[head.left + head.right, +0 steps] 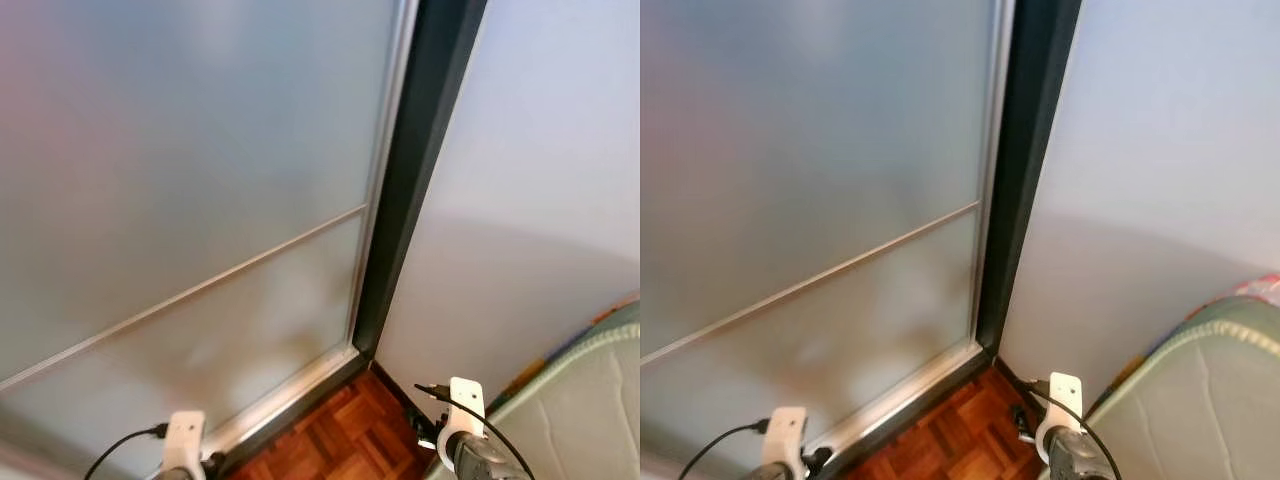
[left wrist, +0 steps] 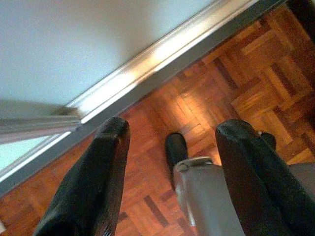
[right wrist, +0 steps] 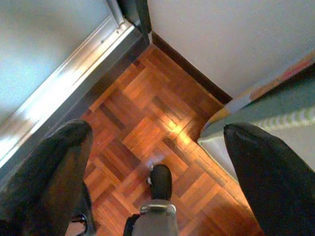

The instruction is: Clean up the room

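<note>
The left end effector (image 2: 170, 167) is hanging low over the parquet floor (image 2: 236, 88), with its two black fingers (image 2: 93, 182) spread wide apart and nothing between them. In the left wrist view, the robot's own grey leg and dark foot (image 2: 175, 147) are showing between the fingers, standing on the floor. Just beyond the foot, the metal bottom track (image 2: 147, 64) of a sliding door is running across the floor.

The right end effector (image 3: 162, 162) is also hanging low over the floor, fingers (image 3: 266, 172) wide apart and gripping nothing. In the right wrist view, the other foot (image 3: 161, 181) is showing between these fingers. Near one finger, the corner of a pale green mattress (image 3: 275, 108) is reaching over the floor, close to the dark baseboard (image 3: 192, 71) of the wall.

In the head views, the white wrist mounts of both arms are showing at the bottom edge, the left one (image 1: 184, 440) near the door track and the right one (image 1: 466, 408) beside the mattress (image 1: 580, 410). The frosted sliding door (image 1: 190, 170) is occupying the left part of the scene, crossed by a thin metal bar (image 1: 200, 288). A dark vertical frame (image 1: 410, 170) is separating the door from the plain white wall (image 1: 540, 200). A narrow strip of floor (image 1: 340, 440) is lying between the door track and the mattress. No loose item to tidy is resting on this strip.
</note>
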